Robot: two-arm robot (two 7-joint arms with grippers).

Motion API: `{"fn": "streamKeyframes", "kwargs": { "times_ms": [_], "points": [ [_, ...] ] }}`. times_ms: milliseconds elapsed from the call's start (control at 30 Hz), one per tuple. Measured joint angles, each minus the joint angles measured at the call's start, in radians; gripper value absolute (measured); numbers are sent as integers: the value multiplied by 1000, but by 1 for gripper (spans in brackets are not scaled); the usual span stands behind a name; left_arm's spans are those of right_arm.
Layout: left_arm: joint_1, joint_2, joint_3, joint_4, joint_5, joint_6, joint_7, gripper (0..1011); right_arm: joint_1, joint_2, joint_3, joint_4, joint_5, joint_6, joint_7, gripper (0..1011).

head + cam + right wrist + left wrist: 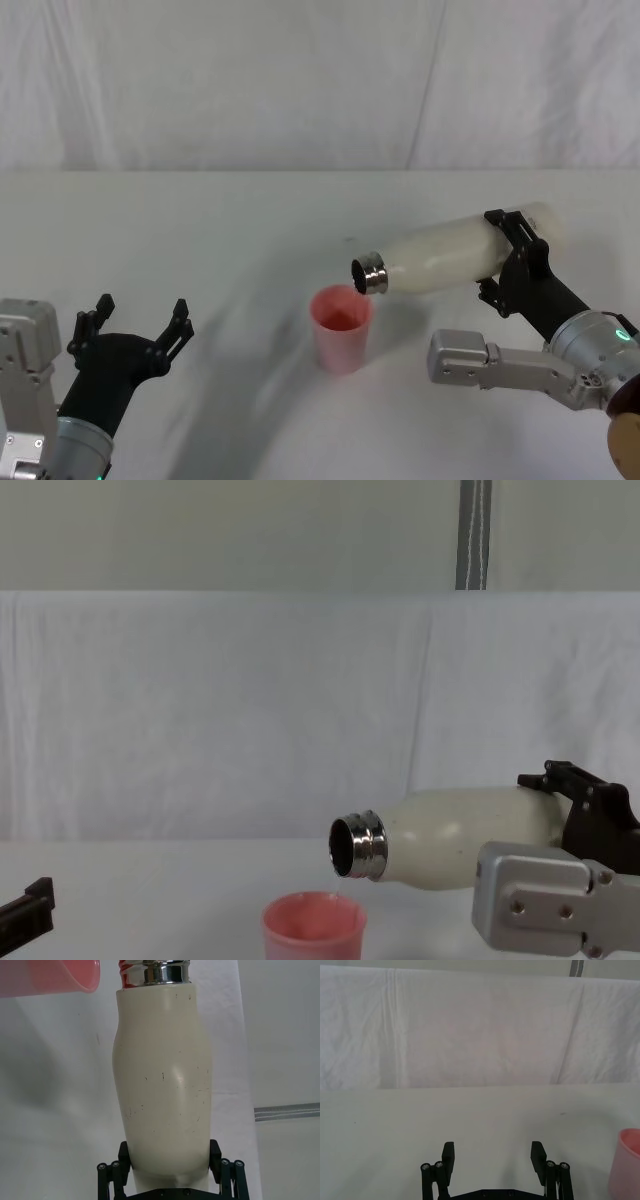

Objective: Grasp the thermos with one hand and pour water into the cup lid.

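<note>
The cream-white thermos (450,255) is tipped almost level in the air, held near its base by my right gripper (512,262), which is shut on it. Its steel neck (370,273) points left and hangs just above the right rim of the pink cup lid (341,328), which stands upright on the white table. From the chest view the thermos (470,850) has its mouth above the cup lid (313,927). The right wrist view looks along the thermos (162,1090) to the cup lid (47,977). My left gripper (135,322) rests open at the left, with nothing in it.
A white cloth hangs behind the table (200,230). The cup lid's edge (625,1170) shows beside my left gripper (495,1157) in the left wrist view.
</note>
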Motion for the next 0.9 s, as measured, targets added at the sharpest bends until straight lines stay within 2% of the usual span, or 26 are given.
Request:
{"fn": "streamKeyframes", "kwargs": {
  "times_ms": [900],
  "points": [
    [0,0,0,0,0,0,0,1001,1,0,-1,2,-1,-1,0,951]
  ]
}}
